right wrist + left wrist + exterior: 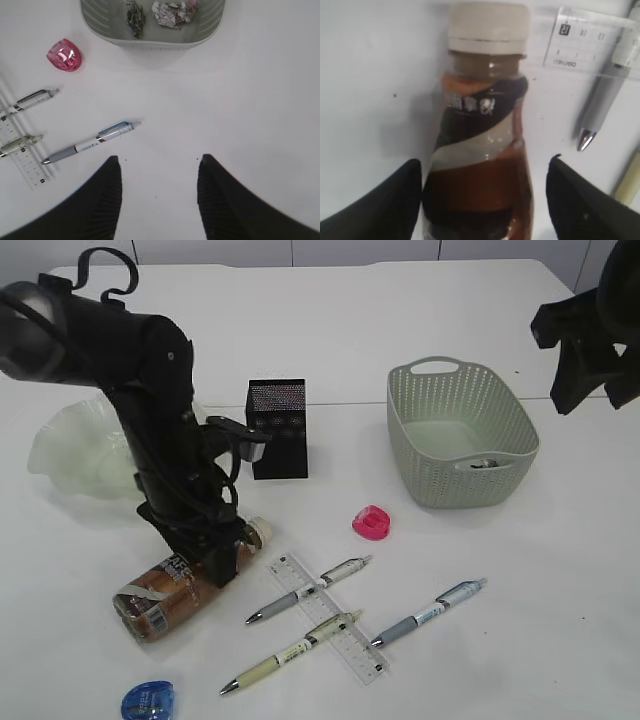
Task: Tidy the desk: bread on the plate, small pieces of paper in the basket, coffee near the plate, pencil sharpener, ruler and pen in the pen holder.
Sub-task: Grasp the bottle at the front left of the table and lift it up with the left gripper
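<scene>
The coffee was brown with a white cap; the basket sage-green; one sharpener pink.

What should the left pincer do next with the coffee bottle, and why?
Probably close. The left pincer stands open with one finger on each side of the coffee bottle, which lies on its side on the desk. Nothing is gripped yet, so squeezing it comes first, before lifting it toward the plate.

Ruler lies under two pens, between coffee and basket.
</scene>
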`<state>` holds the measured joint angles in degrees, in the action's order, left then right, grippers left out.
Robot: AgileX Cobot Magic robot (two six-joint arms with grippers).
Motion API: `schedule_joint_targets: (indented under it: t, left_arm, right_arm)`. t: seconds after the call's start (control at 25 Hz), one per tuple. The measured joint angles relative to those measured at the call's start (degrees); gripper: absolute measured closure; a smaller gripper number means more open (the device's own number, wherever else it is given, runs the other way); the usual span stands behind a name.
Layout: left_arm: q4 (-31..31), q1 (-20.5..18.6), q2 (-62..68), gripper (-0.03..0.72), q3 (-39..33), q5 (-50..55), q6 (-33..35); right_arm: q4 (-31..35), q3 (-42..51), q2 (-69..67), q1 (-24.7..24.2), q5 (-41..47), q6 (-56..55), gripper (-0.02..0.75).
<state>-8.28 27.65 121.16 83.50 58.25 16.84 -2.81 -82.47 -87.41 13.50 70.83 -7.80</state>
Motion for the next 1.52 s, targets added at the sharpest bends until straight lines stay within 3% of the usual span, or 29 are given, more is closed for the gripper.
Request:
schedule_joint_targets:
  t: [0.52,0.72,0.96,1.32,1.52]
  left_arm:
    - [1.5,0.8,3.3,0.130,0.1,0.5,0.1]
    - [2.7,0.9,3.3,0.202,0.1,1.0,0.1]
    - [3.1,0.9,3.3,0.338,0.2,3.6,0.1]
    - [3.4,1.1,3.3,0.350,0.2,5.9,0.1]
    - [2.3,-1.0,0.4,0.350,0.1,6.9,-0.7]
  right_arm:
    - [0.0,0.0,0.0,0.0,0.1,0.6,0.372]
    - [0.1,0.0,0.0,0.0,0.1,0.7,0.372]
    - [0.1,0.0,0.0,0.0,0.1,0.7,0.372]
    - [0.1,0.0,0.0,0.0,0.1,0.7,0.372]
    - [0.1,0.0,0.0,0.0,0.1,0.7,0.372]
